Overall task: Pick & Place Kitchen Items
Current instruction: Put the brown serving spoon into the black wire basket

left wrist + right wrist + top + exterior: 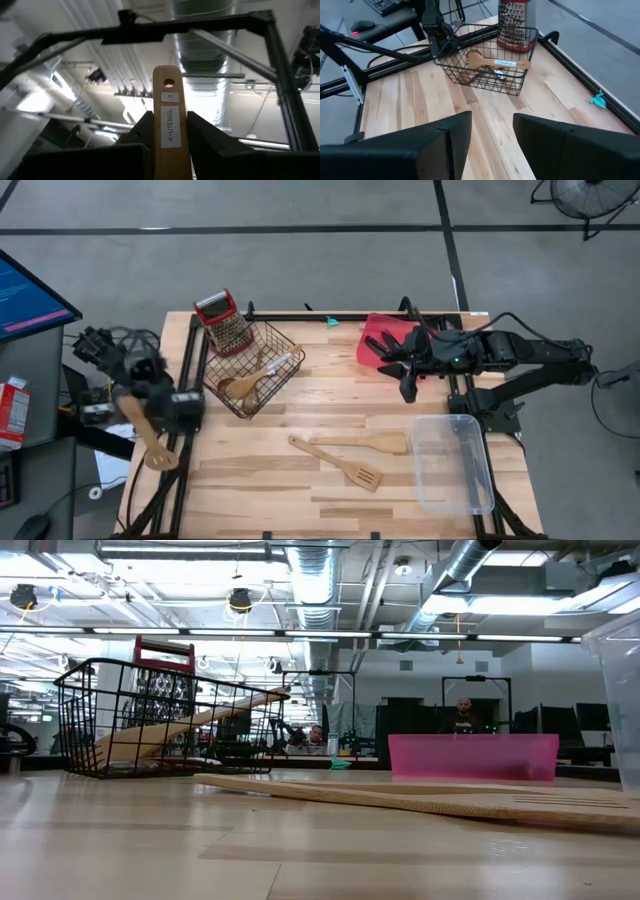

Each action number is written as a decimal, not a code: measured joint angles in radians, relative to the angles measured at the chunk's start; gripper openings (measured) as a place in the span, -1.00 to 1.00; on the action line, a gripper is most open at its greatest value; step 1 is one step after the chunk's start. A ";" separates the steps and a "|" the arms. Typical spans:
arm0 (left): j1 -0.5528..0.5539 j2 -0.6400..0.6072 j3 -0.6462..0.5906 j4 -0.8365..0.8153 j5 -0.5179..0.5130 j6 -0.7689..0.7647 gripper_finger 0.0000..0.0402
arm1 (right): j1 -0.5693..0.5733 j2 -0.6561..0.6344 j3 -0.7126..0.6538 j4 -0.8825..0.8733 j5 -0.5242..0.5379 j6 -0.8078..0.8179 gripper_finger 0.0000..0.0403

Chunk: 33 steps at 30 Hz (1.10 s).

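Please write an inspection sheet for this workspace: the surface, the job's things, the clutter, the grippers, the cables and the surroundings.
Surface: wooden table, framed by black rails.
Job's things: two wooden spatulas lie side by side on the table; wooden utensils lie in the wire basket; one wooden utensil is held.
Clutter: red-handled grater at the basket; red tray; clear bin.
Grippers: left gripper at the table's left edge, shut on the wooden utensil; right gripper open, empty, above the table by the red tray.
Cables: bundle on the left arm.
Surroundings: monitor, fan, a person far behind.
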<state>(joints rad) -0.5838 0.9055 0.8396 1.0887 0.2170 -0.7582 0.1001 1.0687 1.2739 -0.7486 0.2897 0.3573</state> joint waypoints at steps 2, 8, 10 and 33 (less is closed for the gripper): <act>0.000 0.000 0.046 -0.004 -0.001 0.047 -0.73 | -0.014 0.000 0.000 0.000 0.000 0.000 -0.20; 0.001 0.004 0.163 -0.006 0.004 0.178 -0.72 | -0.058 0.000 0.000 0.000 0.000 0.000 -0.20; 0.001 0.008 0.185 -0.027 0.032 0.130 -0.72 | -0.072 0.000 0.000 0.000 0.000 0.001 -0.20; 0.002 0.080 0.199 -0.422 0.163 -0.249 -0.71 | -0.097 0.000 0.000 0.000 0.000 0.007 -0.20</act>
<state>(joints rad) -0.5823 0.9853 1.0384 0.6664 0.3801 -1.0069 0.0029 1.0687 1.2739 -0.7486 0.2893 0.3644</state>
